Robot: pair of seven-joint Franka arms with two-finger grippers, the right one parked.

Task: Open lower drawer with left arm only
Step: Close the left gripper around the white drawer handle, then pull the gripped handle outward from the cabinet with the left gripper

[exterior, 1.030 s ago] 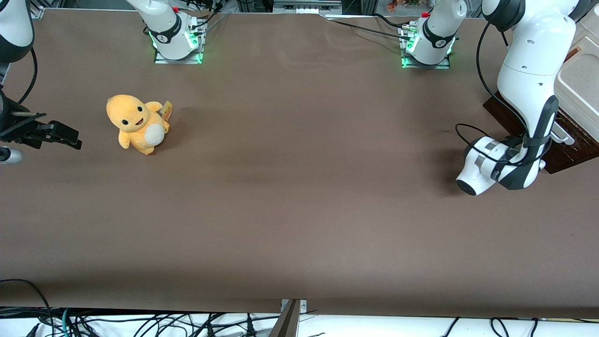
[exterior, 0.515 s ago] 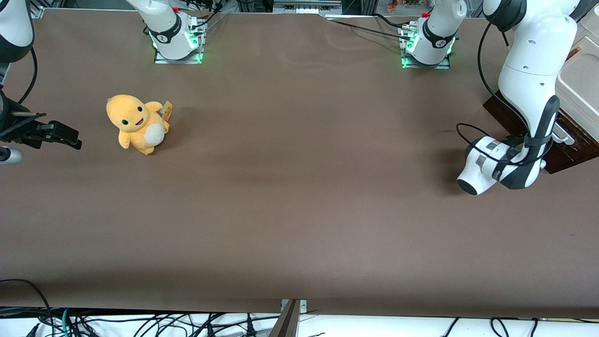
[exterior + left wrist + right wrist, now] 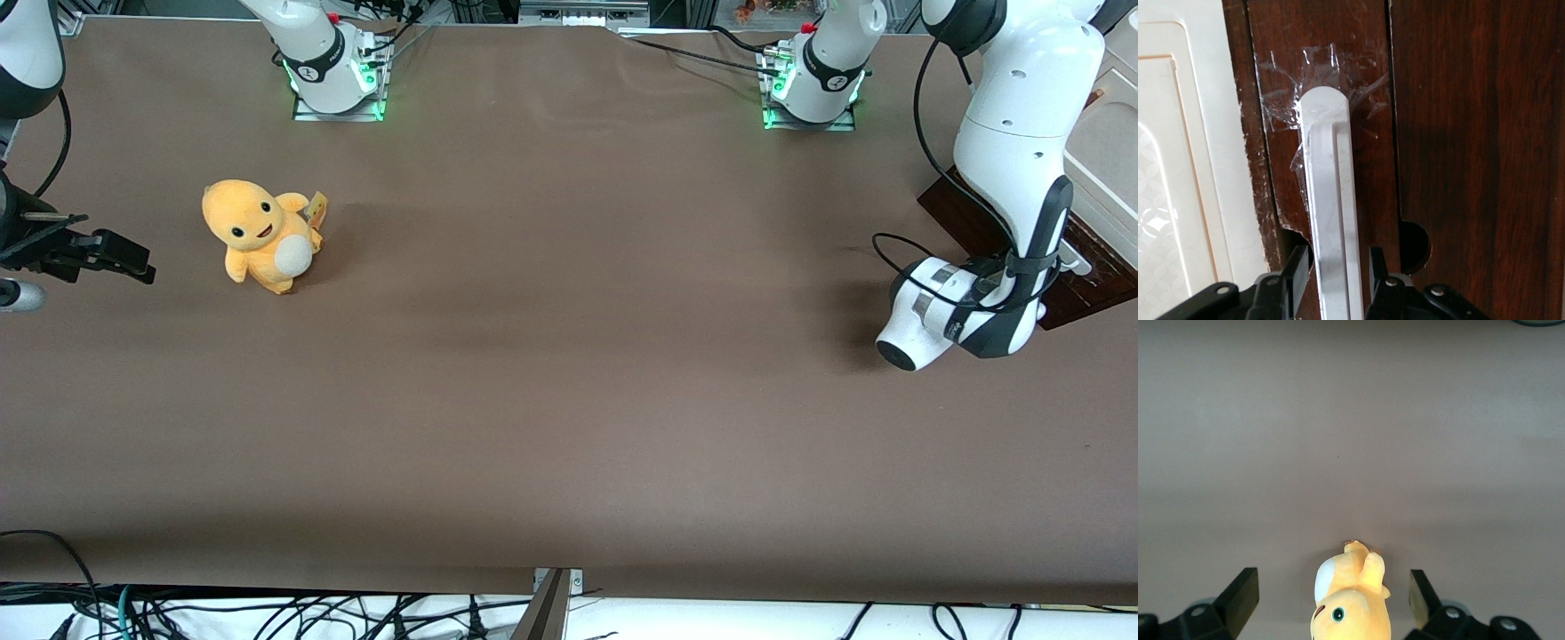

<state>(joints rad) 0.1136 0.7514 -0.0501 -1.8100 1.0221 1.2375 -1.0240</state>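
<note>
— Where's the gripper point(image 3: 1336, 280) got to?

— Right at the cabinet, at the working arm's end of the table. In the wrist camera its two black fingers point(image 3: 1295, 272) sit either side of the white bar handle point(image 3: 1328, 220), one on each flank, close up against it. They look nearly pressed onto the bar, but I can't tell whether they're truly clamping it or just bracketing it.

— And the drawer itself?

— The lower drawer point(image 3: 1331, 80) shows its dark-brown wooden front, with the handle taped onto it; you can see clear tape crinkled around the handle's rounded end. Beside it there's the cream cabinet top point(image 3: 1185, 167). From the front, the left arm point(image 3: 1013, 133) bends down over the dark drawer unit point(image 3: 1089, 267) at the table's edge.

— Is it open yet?

— I see no pale inside anywhere, so I'd judge it closed or barely moved. The reach looks done; the firm grip and the whole pull are left.

— Anything else about?

— An orange plush toy point(image 3: 258, 236) sits well apart, toward the parked arm's end of the brown table point(image 3: 569, 400).
</note>
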